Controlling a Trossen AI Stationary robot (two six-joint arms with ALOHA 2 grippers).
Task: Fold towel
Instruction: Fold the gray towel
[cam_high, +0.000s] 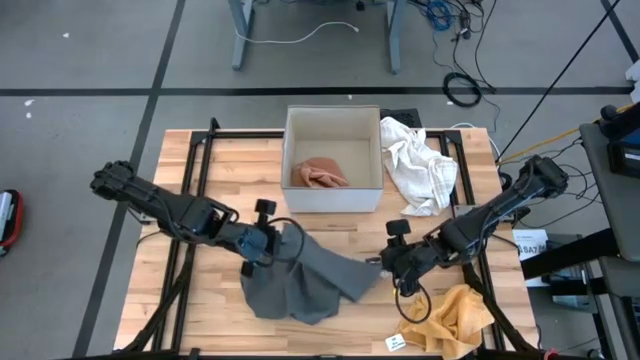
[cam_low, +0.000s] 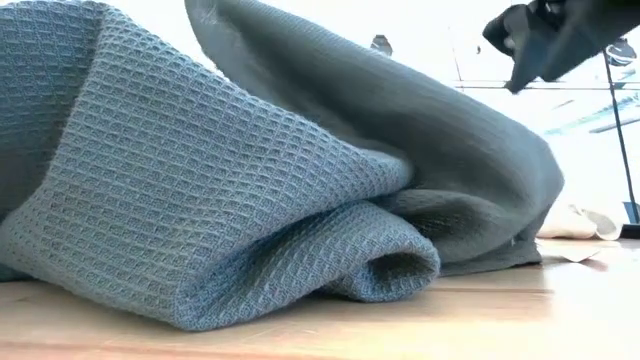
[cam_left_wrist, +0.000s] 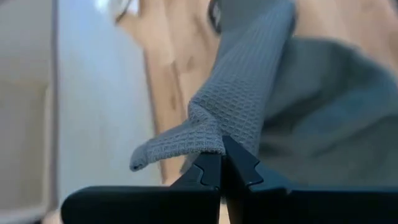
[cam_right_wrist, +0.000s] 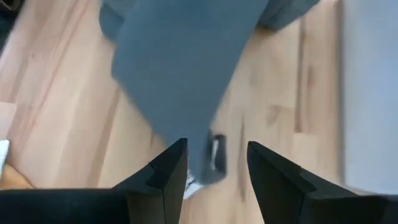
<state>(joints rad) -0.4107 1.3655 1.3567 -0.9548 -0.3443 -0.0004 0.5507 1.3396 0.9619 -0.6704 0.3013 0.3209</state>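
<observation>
Sitting on the wooden table (cam_high: 200, 320) is a white open box (cam_high: 334, 190) at the back middle, with a peach cloth (cam_high: 320, 173) bunched inside it. Lying in front of the box, near the table's front middle, is the grey waffle-weave towel (cam_high: 305, 280), rumpled and partly doubled over, and in the low view it's filling most of the frame with a rolled fold resting on the wood. A white cloth (cam_high: 420, 165) is lying crumpled just beside the box on the right, and a yellow cloth (cam_high: 455, 315) is sitting at the front right corner. The left gripper (cam_high: 270, 245) is pinching a corner of the towel at its left upper edge, fingers clamped tight on the fabric. The right gripper (cam_high: 388, 262) is sitting at the towel's right tip with its fingers (cam_right_wrist: 165, 177) spread apart, gripping nothing.
</observation>
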